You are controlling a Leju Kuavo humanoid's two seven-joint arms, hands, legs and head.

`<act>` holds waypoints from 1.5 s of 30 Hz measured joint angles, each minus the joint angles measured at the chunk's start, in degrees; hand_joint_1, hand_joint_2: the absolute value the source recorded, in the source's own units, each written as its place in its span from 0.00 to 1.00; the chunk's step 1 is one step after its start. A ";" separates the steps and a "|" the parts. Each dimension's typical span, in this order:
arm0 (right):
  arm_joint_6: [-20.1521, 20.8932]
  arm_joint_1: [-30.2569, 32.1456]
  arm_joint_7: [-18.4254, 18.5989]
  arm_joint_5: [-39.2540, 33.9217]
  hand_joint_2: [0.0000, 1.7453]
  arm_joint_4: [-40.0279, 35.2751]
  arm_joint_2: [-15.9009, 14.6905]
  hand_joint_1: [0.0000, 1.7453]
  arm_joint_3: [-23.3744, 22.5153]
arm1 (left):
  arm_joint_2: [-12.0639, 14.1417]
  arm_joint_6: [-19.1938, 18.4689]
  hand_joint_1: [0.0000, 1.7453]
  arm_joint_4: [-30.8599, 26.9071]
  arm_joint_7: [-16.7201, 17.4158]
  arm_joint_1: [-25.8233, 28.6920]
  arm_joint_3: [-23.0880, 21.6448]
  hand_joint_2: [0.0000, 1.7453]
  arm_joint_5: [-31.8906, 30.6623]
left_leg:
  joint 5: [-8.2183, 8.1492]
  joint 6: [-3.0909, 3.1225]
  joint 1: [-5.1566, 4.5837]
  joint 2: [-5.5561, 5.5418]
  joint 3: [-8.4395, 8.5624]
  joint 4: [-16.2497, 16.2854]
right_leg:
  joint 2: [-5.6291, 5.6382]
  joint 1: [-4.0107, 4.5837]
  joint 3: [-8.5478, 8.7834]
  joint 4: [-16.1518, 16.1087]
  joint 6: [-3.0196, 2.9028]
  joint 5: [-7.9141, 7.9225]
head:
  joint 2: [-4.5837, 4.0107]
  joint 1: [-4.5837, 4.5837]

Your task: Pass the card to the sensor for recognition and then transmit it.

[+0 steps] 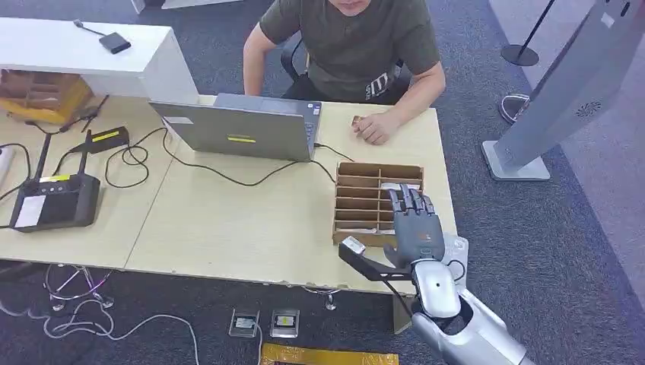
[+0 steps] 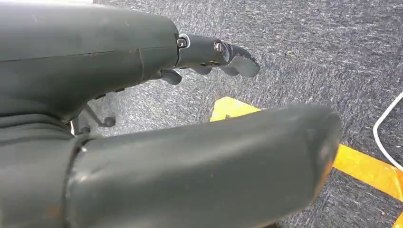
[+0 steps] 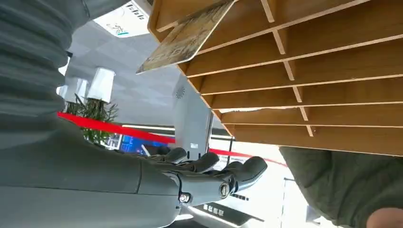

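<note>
Right hand [image 1: 415, 225] lower right of head view, fingers extended over wooden rack [image 1: 357, 199], holding nothing. Card [image 3: 185, 39] in rack slot, one corner jutting out. Likely thin, stiff, light, slick: pinch jutting edge. Left hand [image 2: 216, 53] empty, fingers loosely apart, above floor.
</note>
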 joint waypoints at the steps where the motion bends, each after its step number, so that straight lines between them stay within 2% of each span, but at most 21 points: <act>1: 0.18 -0.11 0.00 -0.13 1.00 0.02 0.00 0.00 0.02 | 0.00 -0.02 0.00 0.00 0.00 0.00 0.00 0.00 0.00 | 0.00 0.00 0.00 0.00 0.00 0.00 | 0.00 0.00 0.00 0.00 0.00 0.00 | 0.00 0.00; 9: 0.90 -0.61 0.22 -1.07 1.00 0.26 -0.02 0.00 0.02 | 0.00 -0.18 0.00 0.00 0.00 0.00 0.00 0.00 0.02 | 0.00 0.00 0.00 0.00 0.00 0.00 | 0.00 0.00 0.00 0.00 0.00 0.00 | 0.00 0.00; 22: 2.47 -0.94 2.62 -2.84 1.00 0.98 -0.09 0.00 -0.20 | 0.00 -0.07 0.00 0.00 0.00 0.01 0.00 0.00 0.02 | 0.00 0.00 0.00 0.00 0.00 0.00 | 0.01 0.00 -0.01 0.00 0.00 0.00 | 0.00 0.00; 29: 6.56 -0.95 4.26 -5.62 1.00 0.59 -0.13 0.00 -0.70 | 0.00 -0.20 0.00 0.00 0.17 0.01 0.00 0.00 -0.04 | 0.00 0.00 0.00 0.00 0.00 0.00 | 0.02 0.00 -0.01 0.00 0.00 0.00 | 0.00 0.00; 45: 6.97 -0.98 4.37 -5.79 1.00 -0.02 -0.13 0.00 -1.55 | 0.00 -0.22 0.00 0.00 0.20 0.02 0.00 0.00 -0.04 | 0.00 0.00 0.00 0.00 0.01 0.00 | 0.01 0.00 0.00 0.00 0.00 0.00 | 0.00 0.00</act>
